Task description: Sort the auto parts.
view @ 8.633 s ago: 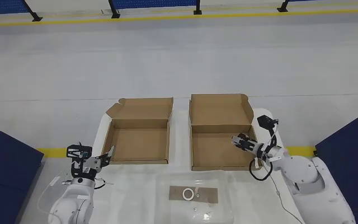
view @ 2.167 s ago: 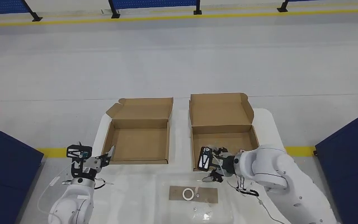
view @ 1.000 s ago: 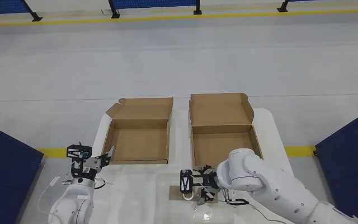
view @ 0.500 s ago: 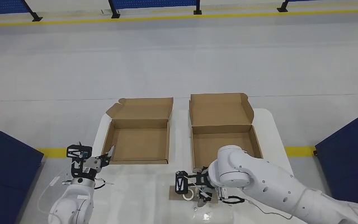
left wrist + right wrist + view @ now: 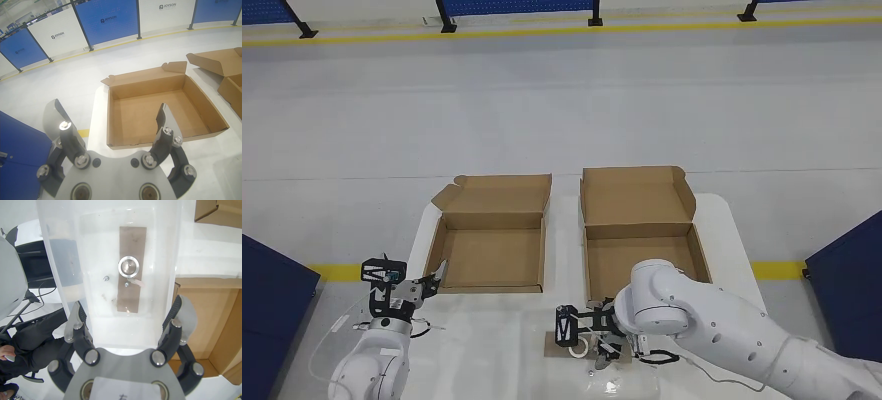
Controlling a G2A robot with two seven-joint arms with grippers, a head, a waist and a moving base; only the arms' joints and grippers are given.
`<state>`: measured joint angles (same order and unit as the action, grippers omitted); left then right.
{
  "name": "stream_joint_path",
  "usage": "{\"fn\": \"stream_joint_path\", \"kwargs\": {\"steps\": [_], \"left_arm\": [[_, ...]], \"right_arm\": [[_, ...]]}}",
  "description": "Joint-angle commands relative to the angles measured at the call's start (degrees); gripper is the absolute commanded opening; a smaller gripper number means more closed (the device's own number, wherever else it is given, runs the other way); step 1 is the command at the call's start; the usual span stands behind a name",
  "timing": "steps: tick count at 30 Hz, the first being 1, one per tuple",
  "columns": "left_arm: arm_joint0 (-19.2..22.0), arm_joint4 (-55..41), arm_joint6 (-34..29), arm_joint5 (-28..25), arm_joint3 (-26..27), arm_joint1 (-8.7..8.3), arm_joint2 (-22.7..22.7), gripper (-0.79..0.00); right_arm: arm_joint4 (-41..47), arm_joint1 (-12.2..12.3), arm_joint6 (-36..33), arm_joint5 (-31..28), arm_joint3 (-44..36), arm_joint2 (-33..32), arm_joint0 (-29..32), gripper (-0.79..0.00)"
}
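A metal ring [image 5: 128, 266] lies on a brown strip [image 5: 130, 294] inside a clear plastic tray [image 5: 83, 262]. Beside the ring are two small screws [image 5: 106, 278] [image 5: 126, 284] and a small pinkish piece [image 5: 138, 283]. My right gripper [image 5: 128, 306] hangs open above the tray, a little short of the ring; from above it [image 5: 600, 348] covers part of the strip next to the ring [image 5: 579, 347]. My left gripper [image 5: 109, 108] is open and holds nothing, near the left box's front corner [image 5: 432, 275].
Two open cardboard boxes stand at the back of the table, the left box [image 5: 490, 255] and the right box [image 5: 642, 250], each with its lid folded back. The left box's inside [image 5: 147, 92] holds nothing. The tray's walls [image 5: 542, 320] rise around the parts.
The right arm swung from over the right box down to the tray, then shifted slightly left above the strip. In the last half second it kept still. The left arm has not moved.
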<state>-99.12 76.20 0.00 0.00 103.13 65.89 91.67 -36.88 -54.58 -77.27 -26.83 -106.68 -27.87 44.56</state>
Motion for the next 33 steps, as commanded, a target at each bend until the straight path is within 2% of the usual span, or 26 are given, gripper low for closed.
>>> {"fn": "stream_joint_path", "kwargs": {"steps": [1,8,18,25,33], "left_arm": [[0.0,0.0,0.0,0.0,0.0,0.0,0.0,0.0],[0.0,0.0,0.0,0.0,0.0,0.0,0.0,0.0],[0.0,0.0,0.0,0.0,0.0,0.0,0.0,0.0],[0.0,0.0,0.0,0.0,0.0,0.0,0.0,0.0],[0.0,0.0,0.0,0.0,0.0,0.0,0.0,0.0]], "right_arm": [[-1.19,-0.04,1.1,-0.17,0.35,0.35,0.6,0.0],[-0.53,-0.51,1.34,-1.28,2.23,1.54,1.32,0.0],[1.63,-3.34,0.48,-0.67,8.65,6.45,-1.77,0.0],[1.63,-3.34,0.48,-0.67,8.65,6.45,-1.77,0.0],[-3.0,-4.59,1.9,-0.38,10.25,8.79,-0.99,0.0]]}}
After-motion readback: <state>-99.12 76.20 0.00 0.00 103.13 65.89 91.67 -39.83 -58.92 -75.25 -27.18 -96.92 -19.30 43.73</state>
